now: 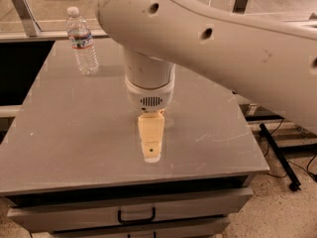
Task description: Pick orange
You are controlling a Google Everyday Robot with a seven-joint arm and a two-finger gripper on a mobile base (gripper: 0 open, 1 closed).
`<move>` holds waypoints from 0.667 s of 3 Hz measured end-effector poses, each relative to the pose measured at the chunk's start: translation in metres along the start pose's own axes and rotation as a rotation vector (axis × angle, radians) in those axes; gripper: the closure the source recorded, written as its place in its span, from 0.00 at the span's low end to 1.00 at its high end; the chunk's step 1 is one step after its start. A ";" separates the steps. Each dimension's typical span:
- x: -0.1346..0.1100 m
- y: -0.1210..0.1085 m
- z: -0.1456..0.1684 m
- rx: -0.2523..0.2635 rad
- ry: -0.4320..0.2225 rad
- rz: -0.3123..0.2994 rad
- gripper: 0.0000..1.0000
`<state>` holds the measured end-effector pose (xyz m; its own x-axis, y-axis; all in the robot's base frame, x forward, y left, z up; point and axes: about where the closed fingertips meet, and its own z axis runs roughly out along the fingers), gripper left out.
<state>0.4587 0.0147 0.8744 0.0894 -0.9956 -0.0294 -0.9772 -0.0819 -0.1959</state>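
Observation:
The orange is almost hidden; only a sliver of it shows. My gripper point(151, 140) is cream-coloured and points down over the middle of the grey table point(69, 138), below the white round wrist point(148, 86). The large white arm point(223, 38) runs from the upper right across the view and covers the table's middle and back. I cannot see whether the gripper touches anything.
A clear plastic water bottle point(83, 41) stands upright at the table's back left. A drawer with a black handle point(136, 216) is under the front edge. A black stand leg point(277, 155) lies on the floor to the right. A glass railing runs behind.

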 end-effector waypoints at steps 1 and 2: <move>-0.002 0.000 0.000 -0.025 -0.020 -0.013 0.00; -0.010 -0.019 0.009 -0.061 -0.079 -0.040 0.00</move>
<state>0.4780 0.0267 0.8701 0.1414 -0.9848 -0.1007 -0.9822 -0.1269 -0.1385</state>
